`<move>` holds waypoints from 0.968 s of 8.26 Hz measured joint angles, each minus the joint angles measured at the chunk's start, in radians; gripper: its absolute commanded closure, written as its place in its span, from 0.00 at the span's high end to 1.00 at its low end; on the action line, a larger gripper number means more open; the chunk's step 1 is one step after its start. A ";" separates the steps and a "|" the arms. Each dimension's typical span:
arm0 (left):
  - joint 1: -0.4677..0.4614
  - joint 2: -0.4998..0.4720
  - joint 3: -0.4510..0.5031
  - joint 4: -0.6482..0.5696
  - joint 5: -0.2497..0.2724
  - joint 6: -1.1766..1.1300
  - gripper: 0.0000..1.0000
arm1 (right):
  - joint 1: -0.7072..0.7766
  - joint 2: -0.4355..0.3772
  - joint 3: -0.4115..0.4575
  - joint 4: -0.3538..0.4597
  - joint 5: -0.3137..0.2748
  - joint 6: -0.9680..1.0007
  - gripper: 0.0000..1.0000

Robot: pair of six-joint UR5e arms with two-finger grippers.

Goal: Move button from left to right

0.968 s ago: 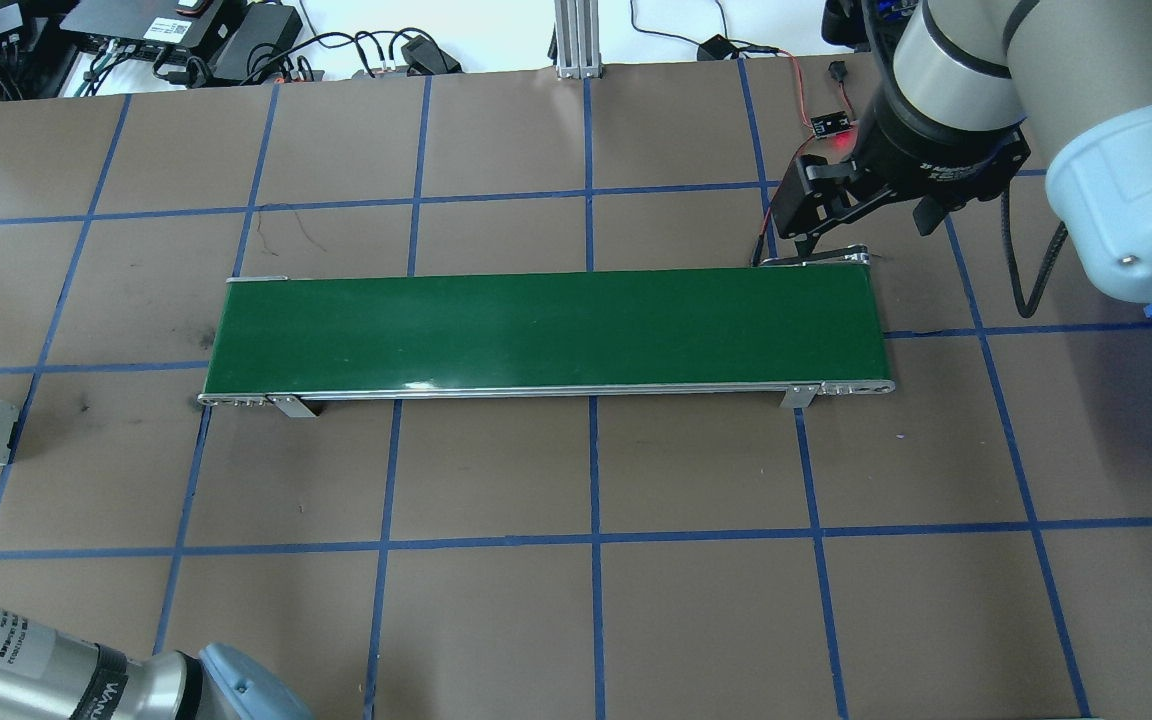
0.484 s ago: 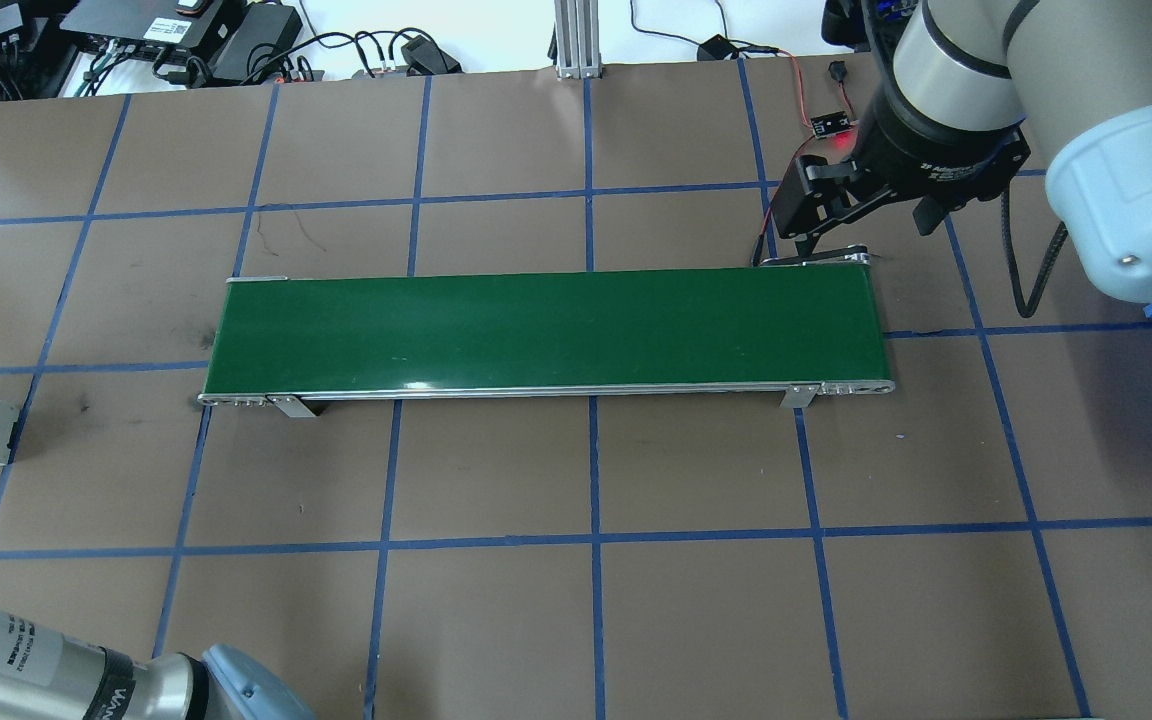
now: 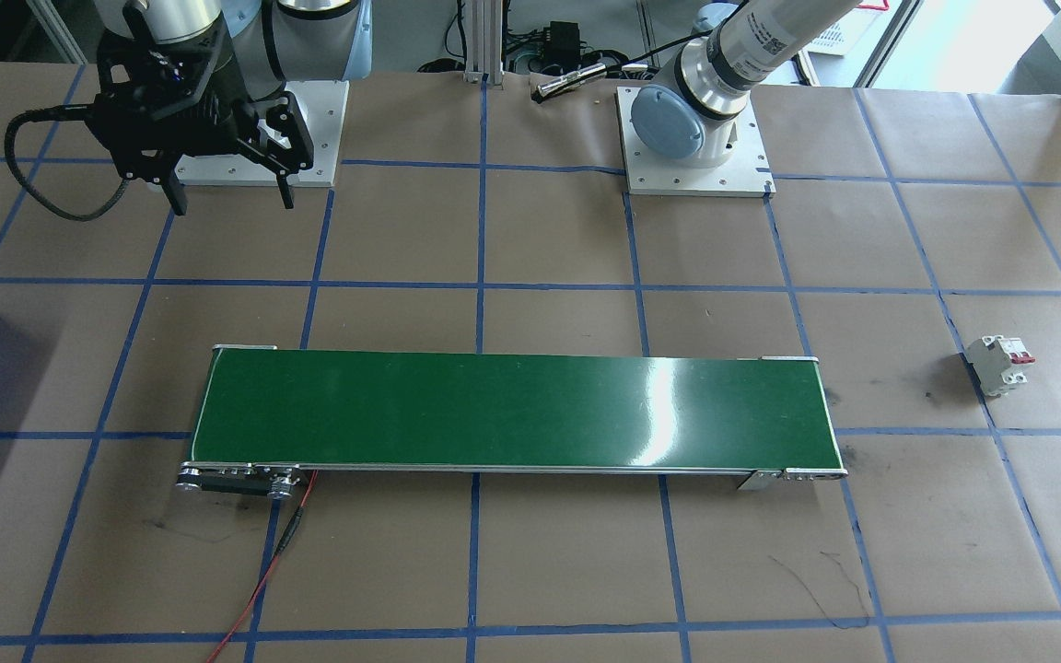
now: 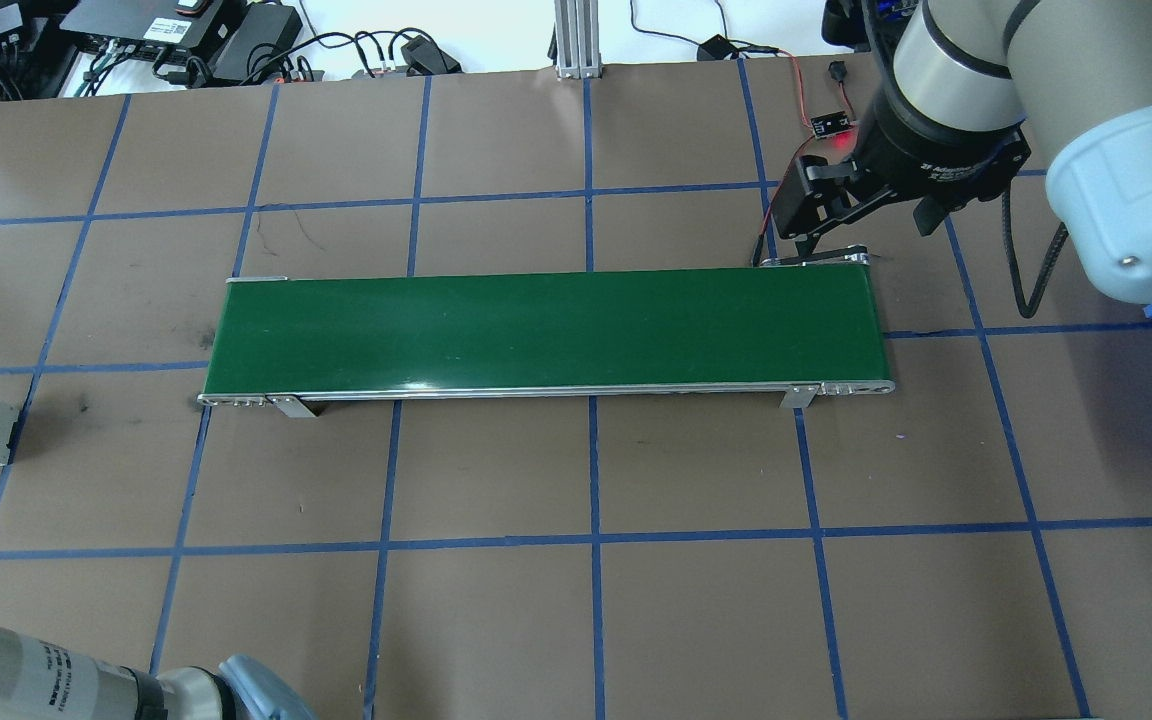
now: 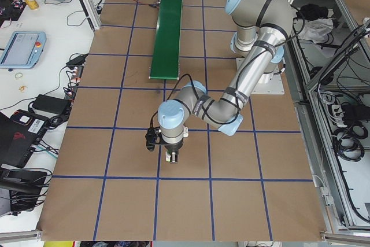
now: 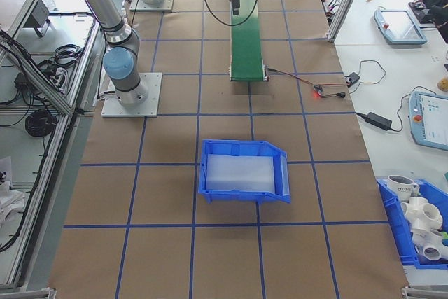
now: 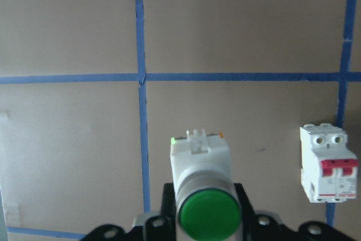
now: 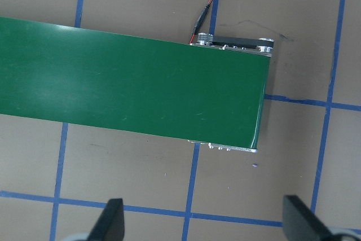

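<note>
The left gripper (image 7: 206, 227) is clamped on the push-button switch (image 7: 203, 196), raised above the table, left of the circuit breaker (image 7: 329, 163). Small, stiff and light, its green cap looks slippery; the square white body seems the safer hold. The right gripper (image 8: 203, 224) hangs spread wide and empty, near the green conveyor belt (image 8: 135, 86).

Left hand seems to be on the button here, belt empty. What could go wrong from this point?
The left hand grips the button only around its green-capped end, body sticking out, so it might tilt or slip in transit. The circuit breaker sits close beside it and could get knocked. The conveyor belt is narrow; a poor release could tip the button off its edge.
</note>
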 measured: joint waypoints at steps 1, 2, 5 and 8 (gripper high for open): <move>-0.057 0.062 -0.004 -0.042 0.009 -0.051 0.06 | 0.000 0.000 0.000 0.000 0.000 0.000 1.00; -0.122 0.114 -0.010 -0.097 0.013 -0.171 0.06 | 0.000 0.000 0.000 0.000 -0.001 -0.001 1.00; -0.344 0.242 -0.050 -0.288 0.011 -0.608 0.06 | 0.000 0.000 0.000 0.000 -0.001 -0.001 1.00; -0.536 0.304 -0.103 -0.381 -0.079 -1.108 0.06 | 0.000 0.000 0.000 0.000 -0.001 0.000 1.00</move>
